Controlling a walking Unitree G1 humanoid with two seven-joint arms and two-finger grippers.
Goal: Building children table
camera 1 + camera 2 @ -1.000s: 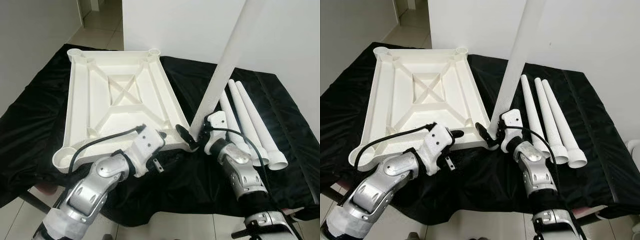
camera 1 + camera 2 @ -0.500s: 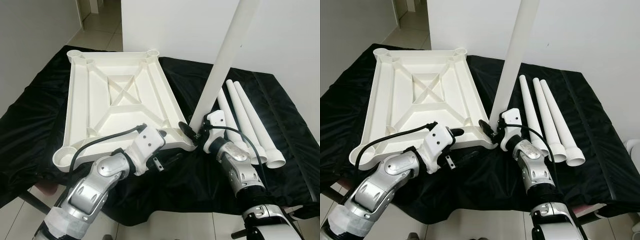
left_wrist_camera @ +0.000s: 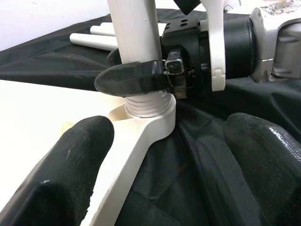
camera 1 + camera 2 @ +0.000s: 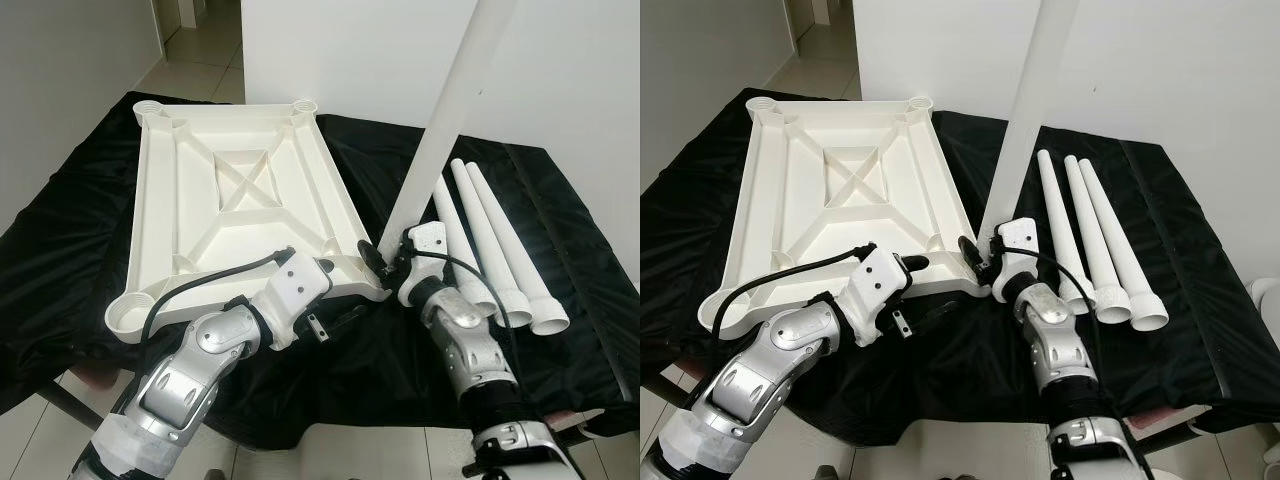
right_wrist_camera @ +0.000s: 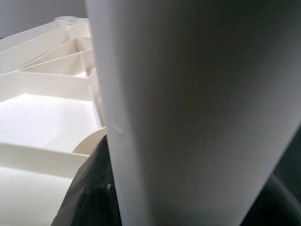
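Note:
The white tabletop [image 4: 240, 200] lies upside down on the black cloth, ribs up. A long white leg [image 4: 440, 120] stands nearly upright, its threaded end [image 3: 146, 101] sitting in the near right corner socket [image 3: 153, 120]. My right gripper [image 4: 385, 258] is shut on the leg just above the socket; the leg [image 5: 188, 113] looms close in the right wrist view. My left gripper [image 4: 930, 290] is open at the tabletop's front edge, its fingers [image 3: 70, 165] spread to either side of that corner without touching the leg.
Three loose white legs [image 4: 490, 240] lie side by side on the cloth, right of the right arm. The black cloth [image 4: 70, 250] hangs over the table edges. A white wall [image 4: 350, 50] stands behind, tiled floor at far left.
The leg has kept about the same lean, and its foot is still at the corner socket by the right gripper. The left gripper has barely moved.

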